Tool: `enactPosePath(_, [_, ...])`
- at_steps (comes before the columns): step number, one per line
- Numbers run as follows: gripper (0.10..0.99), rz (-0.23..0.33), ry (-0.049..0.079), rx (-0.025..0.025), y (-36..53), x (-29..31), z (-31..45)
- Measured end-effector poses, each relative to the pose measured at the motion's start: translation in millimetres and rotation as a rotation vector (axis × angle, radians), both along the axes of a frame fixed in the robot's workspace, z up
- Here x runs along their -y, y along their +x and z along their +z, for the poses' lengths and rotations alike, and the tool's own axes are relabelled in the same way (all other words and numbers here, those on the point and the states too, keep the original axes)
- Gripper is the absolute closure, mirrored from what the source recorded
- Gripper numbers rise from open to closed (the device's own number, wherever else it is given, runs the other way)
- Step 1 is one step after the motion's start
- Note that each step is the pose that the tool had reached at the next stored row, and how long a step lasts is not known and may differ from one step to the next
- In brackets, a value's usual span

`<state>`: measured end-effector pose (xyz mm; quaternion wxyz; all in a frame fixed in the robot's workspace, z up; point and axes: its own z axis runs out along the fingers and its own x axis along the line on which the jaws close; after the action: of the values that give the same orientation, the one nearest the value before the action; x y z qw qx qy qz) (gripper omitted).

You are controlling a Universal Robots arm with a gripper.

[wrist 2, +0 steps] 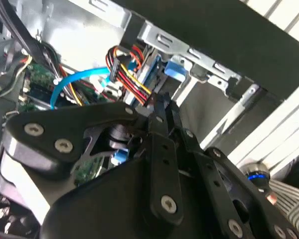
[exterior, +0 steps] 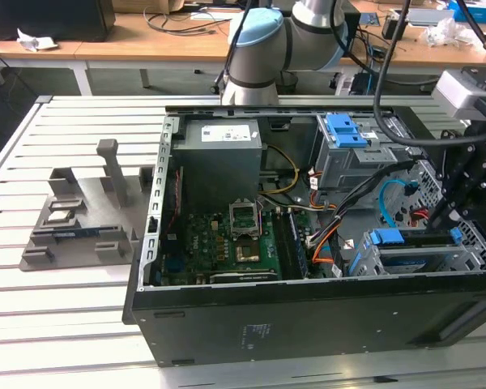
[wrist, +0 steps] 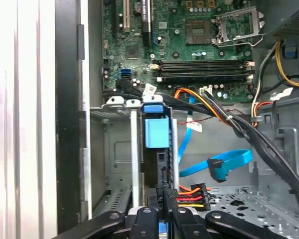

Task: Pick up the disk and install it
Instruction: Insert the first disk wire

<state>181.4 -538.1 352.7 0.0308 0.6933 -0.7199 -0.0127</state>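
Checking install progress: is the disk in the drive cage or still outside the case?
In the cage: the disk stands in a slot of the drive cage, inside the case, pincer at its end.

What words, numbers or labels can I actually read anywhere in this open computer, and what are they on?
No text can be read as it stands.
White sticker on the grey metal power supply box: print too small to read.
White marks on the black computer case side: too blurred to read.
Green motherboard: markings too small to read.
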Motion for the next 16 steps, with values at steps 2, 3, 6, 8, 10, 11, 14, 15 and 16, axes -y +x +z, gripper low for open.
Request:
enactPosePath(2, [0.914,0.000,0.000,0.0000,0.0,0.1,-0.6])
enactPosePath(3, [0.914,0.000,0.000,0.0000,-0.1,-0.3,-1.1])
enactPosePath(6, [0.914,0.000,0.000,0.0000,-0.2,-4.3,-2.2])
enactPosePath(8, [0.914,0.000,0.000,0.0000,-0.1,-7.1,-2.7])
enactPosePath(10, [0.914,0.000,0.001,0.0000,0.8,-9.2,-3.4])
enactPosePath(11, [0.914,0.000,0.000,0.0000,1.0,-9.2,-3.6])
enactPosePath(14, [0.914,0.000,0.001,0.0000,2.1,-9.3,-5.4])
enactPosePath(15, [0.914,0.000,0.000,-0.0001,2.3,-9.2,-6.2])
enactPosePath(16, [0.914,0.000,0.000,0.0000,2.4,-9.2,-6.6])
